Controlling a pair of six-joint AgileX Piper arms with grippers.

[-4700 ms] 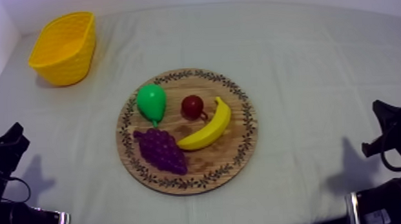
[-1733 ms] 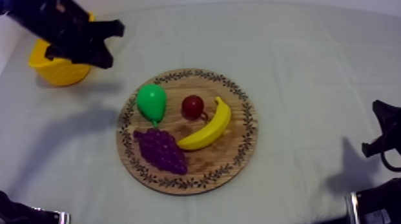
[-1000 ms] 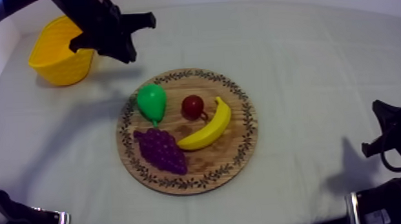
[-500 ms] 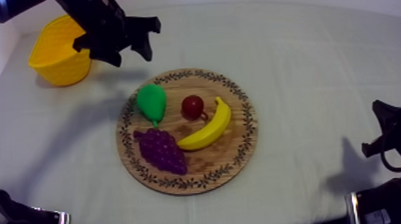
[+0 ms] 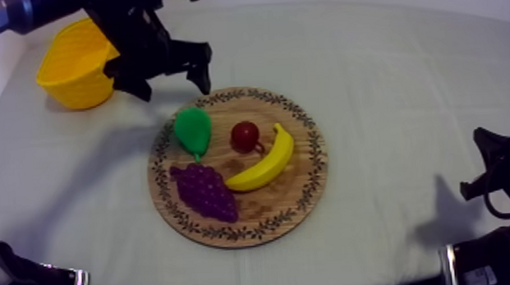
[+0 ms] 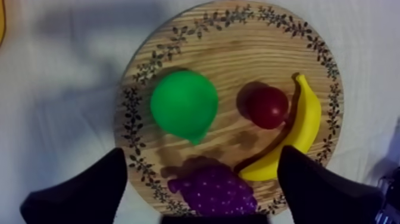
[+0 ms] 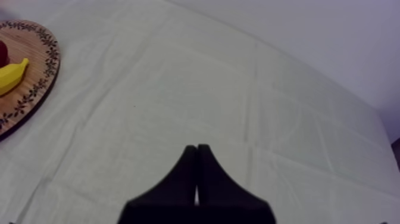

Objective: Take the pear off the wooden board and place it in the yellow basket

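Note:
A green pear (image 5: 192, 129) lies on the left part of the round wooden board (image 5: 310, 191), stalk end toward the grapes. My left gripper (image 5: 172, 79) hovers just behind the board's far left rim, between the yellow basket (image 5: 74, 66) and the pear, fingers wide apart with nothing between them. Looking down from the left wrist, the pear (image 6: 183, 106) lies ahead of the open left gripper (image 6: 202, 156), on the board (image 6: 226, 59). My right gripper (image 7: 196, 156) rests shut as a narrow wedge over bare cloth, low at the table's right side (image 5: 494, 171).
On the board also lie a small red fruit (image 5: 245, 136), a banana (image 5: 266, 162) and a bunch of purple grapes (image 5: 204, 191). The basket stands at the far left corner, close to the white wall.
My left arm has come from the near left of the table toward the board's far left rim. Its fingers have spread from nearly shut to wide open. The fruit and right arm have not moved.

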